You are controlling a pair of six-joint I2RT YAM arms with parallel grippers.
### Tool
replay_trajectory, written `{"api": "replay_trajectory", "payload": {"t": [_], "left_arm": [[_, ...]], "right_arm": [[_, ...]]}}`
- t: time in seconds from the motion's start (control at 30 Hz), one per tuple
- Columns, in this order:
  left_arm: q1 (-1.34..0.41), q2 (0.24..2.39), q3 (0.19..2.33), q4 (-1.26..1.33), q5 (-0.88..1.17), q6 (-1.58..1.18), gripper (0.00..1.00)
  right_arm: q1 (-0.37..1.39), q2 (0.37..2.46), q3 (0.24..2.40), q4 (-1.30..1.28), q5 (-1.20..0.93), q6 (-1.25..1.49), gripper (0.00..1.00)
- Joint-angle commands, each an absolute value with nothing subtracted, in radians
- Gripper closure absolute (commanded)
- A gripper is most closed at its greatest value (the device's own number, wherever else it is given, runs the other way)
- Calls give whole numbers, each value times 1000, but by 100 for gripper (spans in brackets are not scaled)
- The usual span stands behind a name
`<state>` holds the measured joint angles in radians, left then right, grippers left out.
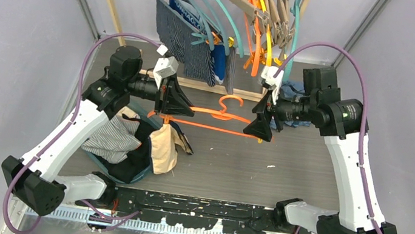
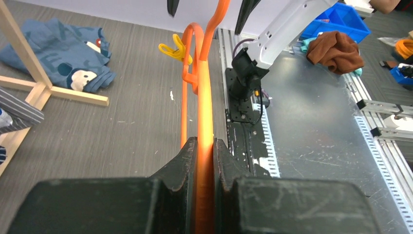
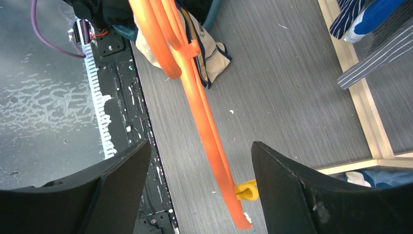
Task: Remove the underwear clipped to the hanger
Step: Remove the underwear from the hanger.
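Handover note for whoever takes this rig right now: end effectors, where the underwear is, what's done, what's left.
Left end effector: shut on the orange plastic hanger.
Right end effector: open, straddling the hanger's other end by a bare yellow clip.
Beige navy-trimmed underwear: hangs from the hanger's left end, apparently clipped.
Done: loose garments piled in the teal bin.
Left: unclip the beige pair; navy pinstriped underwear hangs on the rack.

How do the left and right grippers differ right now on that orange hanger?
The left gripper is shut on the orange hanger; the right gripper is open, fingers either side of it, not touching. The left gripper sits at the end by the beige underwear; the right gripper at the end with the empty yellow clip. Both have black fingers.
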<state>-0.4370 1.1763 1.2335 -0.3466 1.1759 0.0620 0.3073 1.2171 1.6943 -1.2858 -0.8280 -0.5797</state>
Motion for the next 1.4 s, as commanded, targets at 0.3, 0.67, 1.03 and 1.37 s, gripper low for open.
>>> {"api": "replay_trajectory", "payload": {"t": [0.3, 0.67, 1.03, 1.37], "left_arm": [[-460, 1168, 1195, 55, 1207, -295, 100], [-478, 1183, 1178, 54, 1216, -304, 100], [-472, 1128, 1156, -56, 1216, -213, 63], [-338, 1067, 1193, -226, 1200, -210, 2]], "right_arm": [[340, 1125, 1566, -1175, -840, -589, 41], [339, 1120, 1569, -1154, -855, -600, 63], [334, 1031, 1491, -1117, -802, -647, 99], [310, 925, 1435, -1141, -790, -749, 99]]}}
